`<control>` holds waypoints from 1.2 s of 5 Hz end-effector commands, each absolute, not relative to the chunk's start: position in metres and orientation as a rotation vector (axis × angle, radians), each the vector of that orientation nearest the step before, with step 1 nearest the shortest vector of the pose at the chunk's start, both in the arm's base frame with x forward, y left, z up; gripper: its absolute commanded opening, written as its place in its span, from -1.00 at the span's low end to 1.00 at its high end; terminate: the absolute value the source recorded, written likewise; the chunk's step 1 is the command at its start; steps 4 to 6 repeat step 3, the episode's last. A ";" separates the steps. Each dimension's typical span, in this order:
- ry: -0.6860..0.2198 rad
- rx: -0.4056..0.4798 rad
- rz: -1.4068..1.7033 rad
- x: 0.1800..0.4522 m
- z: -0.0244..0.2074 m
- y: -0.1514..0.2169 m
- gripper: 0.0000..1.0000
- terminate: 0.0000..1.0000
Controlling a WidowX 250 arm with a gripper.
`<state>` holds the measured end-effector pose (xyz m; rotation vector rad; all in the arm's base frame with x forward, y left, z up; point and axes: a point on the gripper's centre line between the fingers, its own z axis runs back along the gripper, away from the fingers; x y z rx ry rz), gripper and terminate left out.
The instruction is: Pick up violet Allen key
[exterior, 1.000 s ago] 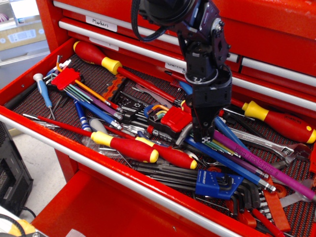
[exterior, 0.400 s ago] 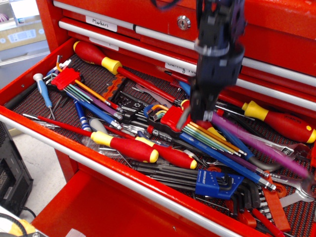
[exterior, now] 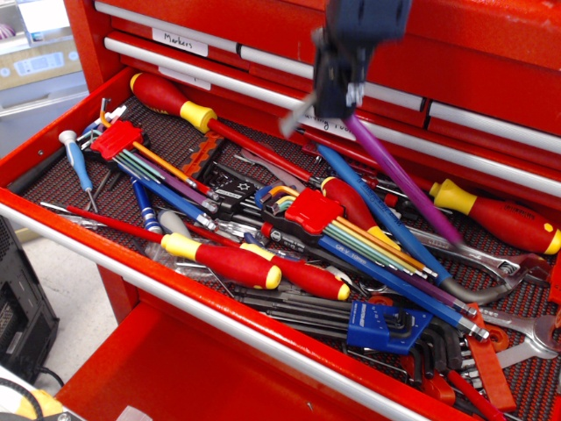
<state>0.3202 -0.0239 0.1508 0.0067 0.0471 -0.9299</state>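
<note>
The violet Allen key [exterior: 405, 178] hangs tilted above the open drawer [exterior: 79, 224], upper centre-right of the frame, its grey bent end poking up-left and its purple shaft slanting down-right over the tools. The gripper [exterior: 344, 95], blurred at top centre, is clamped on it near the bend. Just below lie a long blue hex key [exterior: 386, 224] and a red-holder rainbow key set [exterior: 333, 221].

A pincer [exterior: 337, 88] hangs above the back of an open tool drawer [exterior: 175, 294], clamped on an Allen key [exterior: 405, 180] whose shaft slants down to the right over the tools. Below lies a hex key set [exterior: 320, 215]; two screwdrivers [exterior: 250, 263] lie in front.
</note>
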 end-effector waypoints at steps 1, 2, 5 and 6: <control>-0.063 0.094 -0.892 0.305 0.249 -0.012 -1.00 -1.00; -0.043 0.167 -0.886 0.302 0.282 -0.024 -1.00 -1.00; -0.035 0.184 -0.886 0.301 0.291 -0.032 -1.00 1.00; -0.035 0.184 -0.886 0.301 0.291 -0.032 -1.00 1.00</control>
